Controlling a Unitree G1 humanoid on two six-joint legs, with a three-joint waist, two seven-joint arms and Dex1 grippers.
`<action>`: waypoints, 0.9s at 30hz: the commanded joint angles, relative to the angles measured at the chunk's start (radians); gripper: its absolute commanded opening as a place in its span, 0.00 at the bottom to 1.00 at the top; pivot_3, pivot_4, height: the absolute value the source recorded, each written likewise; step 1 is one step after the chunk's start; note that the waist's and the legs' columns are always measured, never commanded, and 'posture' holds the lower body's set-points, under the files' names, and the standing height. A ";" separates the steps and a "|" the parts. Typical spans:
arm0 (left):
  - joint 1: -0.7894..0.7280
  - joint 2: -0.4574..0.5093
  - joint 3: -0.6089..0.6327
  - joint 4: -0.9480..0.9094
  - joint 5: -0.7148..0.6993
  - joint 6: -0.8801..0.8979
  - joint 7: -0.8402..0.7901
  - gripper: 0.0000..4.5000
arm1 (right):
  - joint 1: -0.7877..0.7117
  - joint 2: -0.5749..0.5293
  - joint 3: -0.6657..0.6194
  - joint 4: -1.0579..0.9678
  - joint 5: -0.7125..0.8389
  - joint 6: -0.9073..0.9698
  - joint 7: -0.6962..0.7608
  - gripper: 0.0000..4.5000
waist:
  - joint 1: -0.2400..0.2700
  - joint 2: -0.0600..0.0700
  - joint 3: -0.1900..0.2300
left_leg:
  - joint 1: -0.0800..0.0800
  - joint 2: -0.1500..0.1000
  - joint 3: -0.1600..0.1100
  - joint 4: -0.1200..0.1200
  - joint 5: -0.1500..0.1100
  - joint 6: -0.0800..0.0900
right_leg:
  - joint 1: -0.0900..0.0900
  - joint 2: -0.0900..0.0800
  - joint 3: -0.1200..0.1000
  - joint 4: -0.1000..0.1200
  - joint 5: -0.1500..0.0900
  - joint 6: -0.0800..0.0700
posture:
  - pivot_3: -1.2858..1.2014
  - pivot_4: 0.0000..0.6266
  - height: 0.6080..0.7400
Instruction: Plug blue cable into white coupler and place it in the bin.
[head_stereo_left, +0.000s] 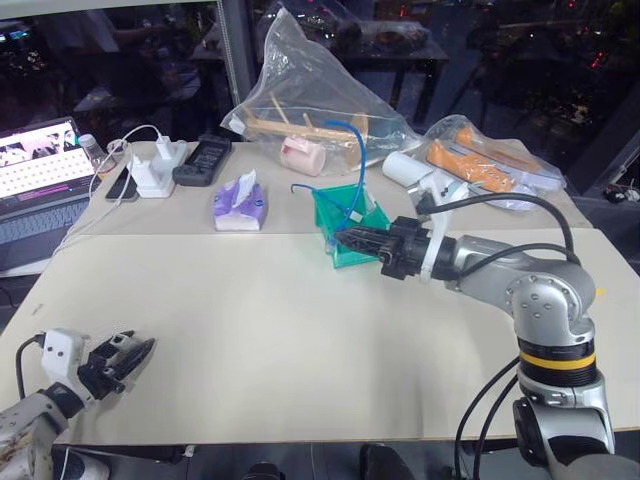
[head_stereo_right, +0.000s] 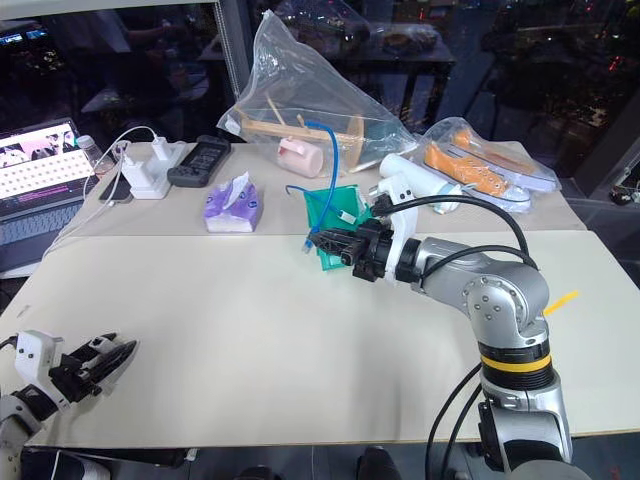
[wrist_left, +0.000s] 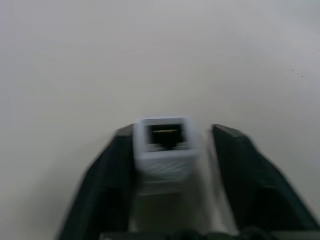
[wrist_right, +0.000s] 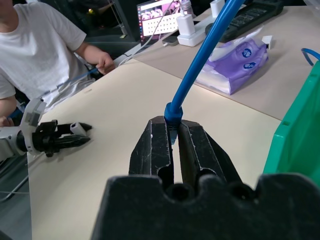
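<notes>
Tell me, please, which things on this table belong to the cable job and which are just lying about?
For the job:
- blue cable, clamped in the right gripper
- white coupler, between the fingers of the left gripper
- green bin

Lying about:
- tissue pack
- laptop
- white chargers
- clear bags

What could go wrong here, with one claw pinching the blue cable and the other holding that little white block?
1. The coupler sits against one finger of the left gripper, with a gap on the other side; it might shift or drop when the plug pushes in.
2. The right gripper pinches the cable at its end, beside the bin. The rest arches over the bin, so pulling away may snag or tip it.
3. The two grippers are far apart, so lining up plug and socket may fail.
</notes>
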 joint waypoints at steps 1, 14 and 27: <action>-0.086 0.030 -0.062 -0.054 0.000 0.002 -0.014 0.16 | -0.008 -0.003 -0.039 -0.046 0.028 0.015 -0.016 0.00 | 0.007 0.000 0.000 | 0.000 0.000 0.000 0.000 0.000 0.000 | 0.000 0.000 0.000 0.000 0.000 0.000 | 0.52 0.24 1.00; -0.584 -0.116 -0.735 -0.187 0.161 0.162 -0.191 0.15 | 0.085 0.018 -0.132 -0.162 0.048 0.041 -0.220 0.00 | -0.006 0.000 0.000 | -0.003 -0.001 0.000 0.002 0.000 -0.001 | 0.002 0.000 -0.001 0.000 0.002 0.001 | 0.52 0.24 1.00; -0.700 -0.401 -0.927 0.029 0.331 0.184 -0.044 0.15 | 0.347 0.072 -0.301 -0.394 0.219 0.056 -0.621 0.00 | 0.009 0.000 0.000 | -0.004 -0.001 0.000 0.004 -0.003 0.006 | 0.002 0.000 -0.001 -0.001 0.002 0.001 | 0.52 0.24 1.00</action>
